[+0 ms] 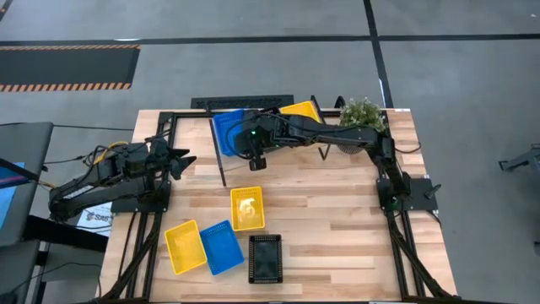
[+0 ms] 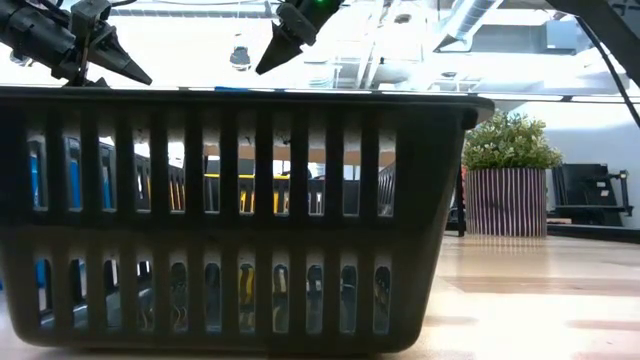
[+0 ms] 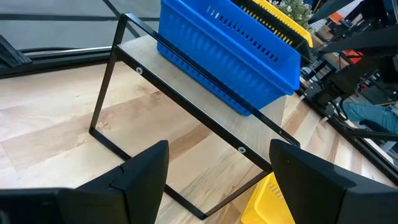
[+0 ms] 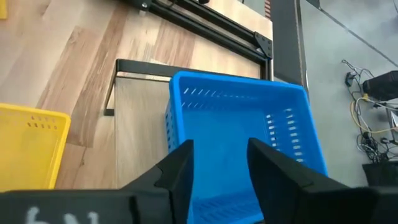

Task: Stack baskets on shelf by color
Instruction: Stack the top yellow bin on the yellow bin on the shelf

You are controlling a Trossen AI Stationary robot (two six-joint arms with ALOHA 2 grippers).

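Observation:
The shelf (image 3: 264, 127) stands at the table's far middle on thin black legs. A blue basket (image 1: 228, 127) sits by its bottom on the shelf's left end, and a black basket lies beside it to the right, with a yellow basket beyond. My right gripper (image 4: 221, 155) hovers open just above the blue basket (image 4: 242, 130), touching nothing. My left gripper (image 3: 217, 168) waits open at the table's left, facing the shelf. Two yellow baskets (image 1: 247, 208) (image 1: 185, 247), a blue one (image 1: 221, 247) and a black one (image 1: 265, 257) lie on the near table.
A potted plant (image 1: 361, 114) stands at the far right beside the shelf. The black basket (image 2: 230, 220) fills the low view. My right arm (image 1: 337, 135) stretches over the shelf's right part. Bare planks lie between the shelf and the near baskets.

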